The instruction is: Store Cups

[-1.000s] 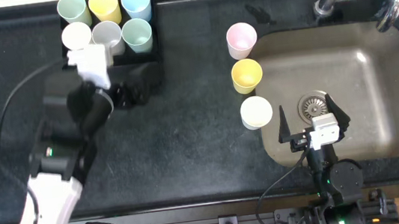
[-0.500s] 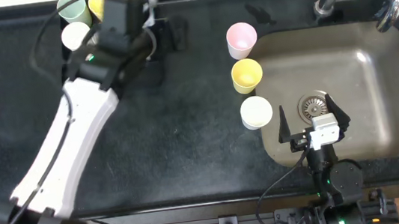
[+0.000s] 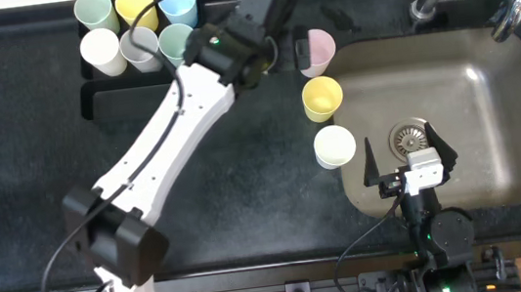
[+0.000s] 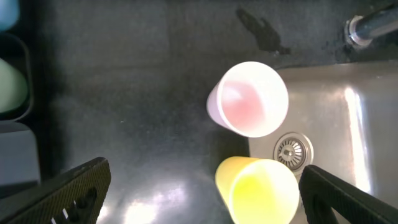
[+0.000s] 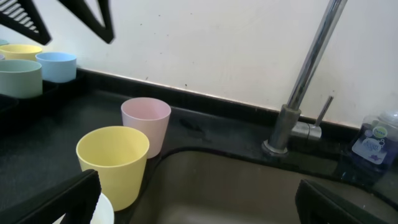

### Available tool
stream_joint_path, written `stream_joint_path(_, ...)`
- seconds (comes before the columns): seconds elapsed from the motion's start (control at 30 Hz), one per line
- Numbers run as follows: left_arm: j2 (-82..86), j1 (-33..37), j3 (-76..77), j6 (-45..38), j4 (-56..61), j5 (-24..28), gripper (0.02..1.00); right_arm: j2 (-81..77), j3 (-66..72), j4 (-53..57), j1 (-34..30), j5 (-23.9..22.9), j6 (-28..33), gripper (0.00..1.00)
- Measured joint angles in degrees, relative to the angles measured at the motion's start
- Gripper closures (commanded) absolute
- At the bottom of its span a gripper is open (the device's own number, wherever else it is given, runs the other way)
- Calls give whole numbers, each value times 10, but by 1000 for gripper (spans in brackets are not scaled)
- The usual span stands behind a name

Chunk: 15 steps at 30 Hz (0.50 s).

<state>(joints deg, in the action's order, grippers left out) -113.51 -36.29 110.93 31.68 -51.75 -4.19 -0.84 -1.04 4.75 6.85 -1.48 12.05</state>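
Dark countertop beside the sink carries the pink cup, upright, just beside the yellow cup. Left gripper hovers above them, fingers spread wide. Centre over the pink rim, descend straight, avoid clipping the yellow cup.

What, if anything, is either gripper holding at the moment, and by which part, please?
Nothing is held. The left gripper is open above the pink cup, touching nothing; the right gripper is open over the sink.

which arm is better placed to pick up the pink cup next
Left: its open pincer hangs close above the pink cup; the right pincer sits back over the sink, farther off.
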Motion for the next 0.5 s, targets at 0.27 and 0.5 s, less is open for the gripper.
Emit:
stream_joint_path(0.27, -55, -6, 66, 17, -23, -21, 23, 0, 0, 0, 0, 0, 0, 5)
stream_joint_path(0.5, -97, -6, 79, 31, -24, -30, 31, 0, 0, 0, 0, 0, 0, 5)
